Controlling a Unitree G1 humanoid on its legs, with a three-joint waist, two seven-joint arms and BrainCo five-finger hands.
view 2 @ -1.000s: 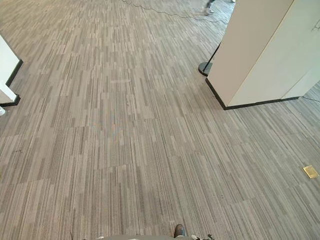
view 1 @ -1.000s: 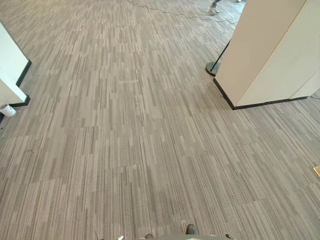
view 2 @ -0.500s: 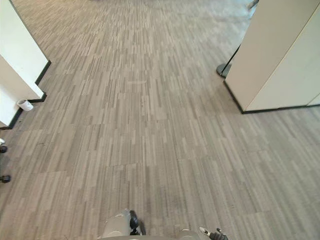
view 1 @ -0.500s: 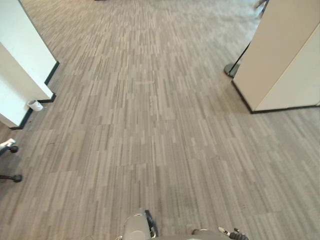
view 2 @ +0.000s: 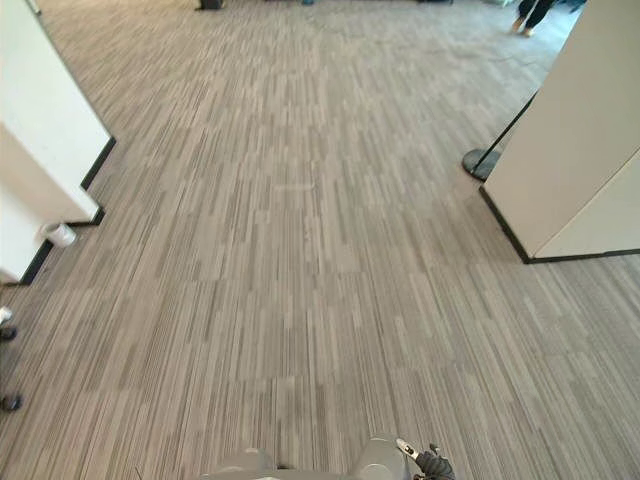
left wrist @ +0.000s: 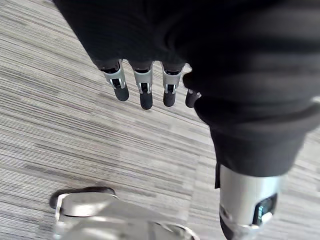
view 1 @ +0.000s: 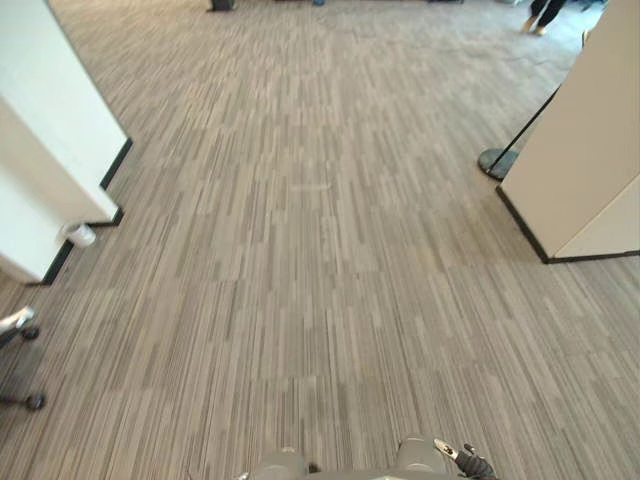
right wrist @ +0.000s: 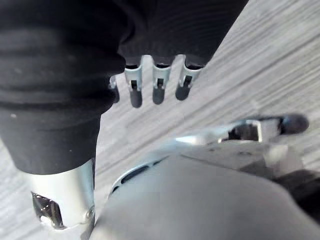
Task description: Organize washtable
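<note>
My left hand (left wrist: 145,92) hangs at my side above the striped grey carpet (view 1: 320,250), fingers straight and relaxed, holding nothing. My right hand (right wrist: 158,88) hangs the same way on the other side, its fingers straight and its thumb apart, with nothing in it. Ahead of me in the eye views lies open carpeted floor between a wall and a partition.
A white wall corner (view 1: 45,160) with a dark skirting stands at the left, a small white cup (view 1: 78,235) at its foot. A beige partition (view 1: 590,150) stands at the right, a black stand base (view 1: 495,162) beside it. Chair castors (view 1: 32,401) show at the lower left. A person's legs (view 1: 545,12) are far off.
The whole picture has shifted as the camera moved: the left wall corner now shows larger and nearer, and the right partition sits further toward the right edge.
</note>
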